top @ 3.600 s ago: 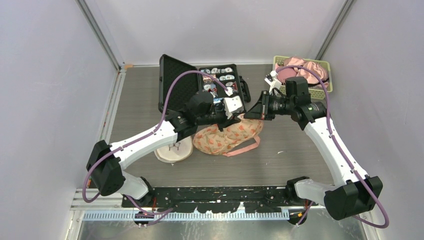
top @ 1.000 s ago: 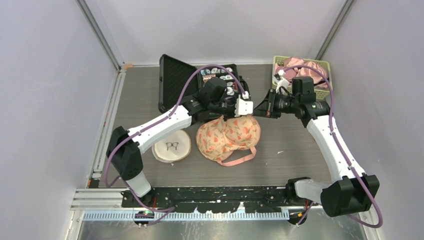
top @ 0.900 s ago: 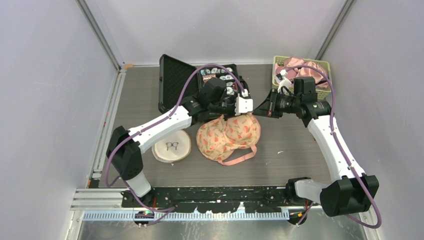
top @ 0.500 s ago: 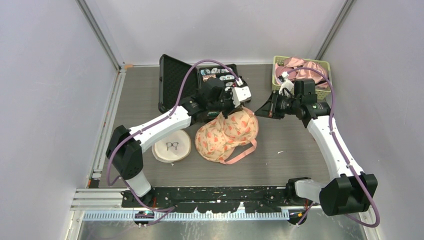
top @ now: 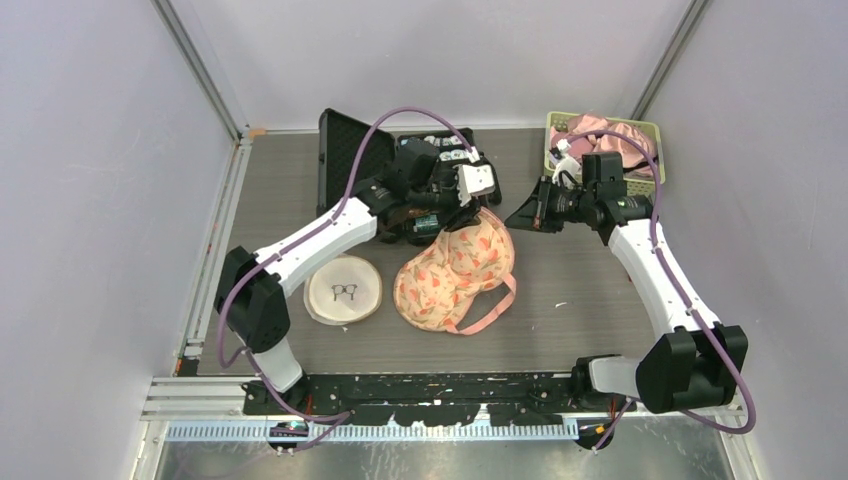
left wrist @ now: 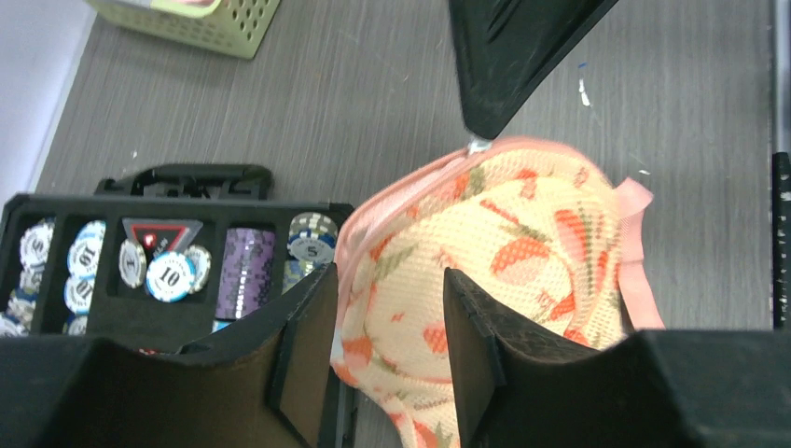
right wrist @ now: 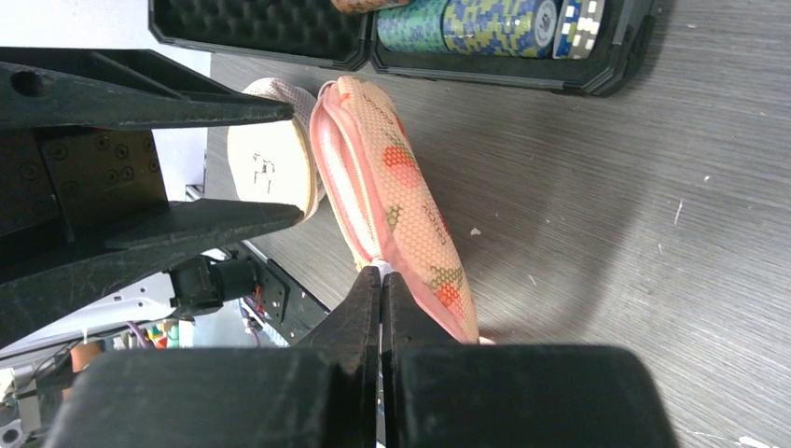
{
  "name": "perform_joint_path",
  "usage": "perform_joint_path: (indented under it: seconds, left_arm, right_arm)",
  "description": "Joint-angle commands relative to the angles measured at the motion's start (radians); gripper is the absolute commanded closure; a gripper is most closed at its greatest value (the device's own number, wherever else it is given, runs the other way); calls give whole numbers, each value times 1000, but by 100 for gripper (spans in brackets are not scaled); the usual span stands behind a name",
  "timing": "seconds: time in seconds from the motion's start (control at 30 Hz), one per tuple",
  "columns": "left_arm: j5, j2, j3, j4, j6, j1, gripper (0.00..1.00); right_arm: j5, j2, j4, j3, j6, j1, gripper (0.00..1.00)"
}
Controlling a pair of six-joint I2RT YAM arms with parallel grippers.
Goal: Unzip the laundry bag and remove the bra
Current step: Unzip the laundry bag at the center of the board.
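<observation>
You're watching a cream-yellow mesh laundry bag (top: 455,270) splashed with orange-red and green prints.
Its zip edging and strap are showing salmon pink, and the zip pull (left wrist: 478,146) is glinting silver at the black right gripper (right wrist: 381,275); the left gripper (left wrist: 390,299) is showing black too. You're seeing the table (top: 580,320) running in grey wood grain, a black case (top: 345,160) carrying blue, white and purple chips (left wrist: 168,271), a pale green basket (top: 657,165) holding pink cloth (top: 610,135), and purple cables (top: 400,115) looping over white arms (top: 320,240).

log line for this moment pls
left tool: opening at laundry bag edge | right tool: shut on zipper pull | phase: unzip
</observation>
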Motion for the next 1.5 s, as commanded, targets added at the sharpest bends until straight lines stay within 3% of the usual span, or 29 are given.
perform_joint_path:
  seconds: [0.0, 0.3, 0.5, 0.67, 1.03, 1.47]
  left_arm:
    - [98, 42, 123, -89, 121, 0, 52]
    - [128, 129, 235, -249, 227, -45, 52]
    - [109, 130, 223, -257, 232, -45, 76]
    - [62, 117, 178, -153, 96, -20, 100]
    - [-120, 85, 84, 9, -194, 43, 100]
    - [-255, -19, -68, 32, -364, 54, 100]
  right_arm:
    - [-44, -15, 18, 63, -20, 17, 100]
    - [-70, -27, 15, 89, -22, 46, 99]
    - [-52, -35, 8, 87, -29, 48, 99]
    - [-7, -30, 0, 86, -42, 46, 100]
    - [57, -3, -55, 115, -91, 17, 100]
    - [72, 19, -62, 111, -166, 14, 100]
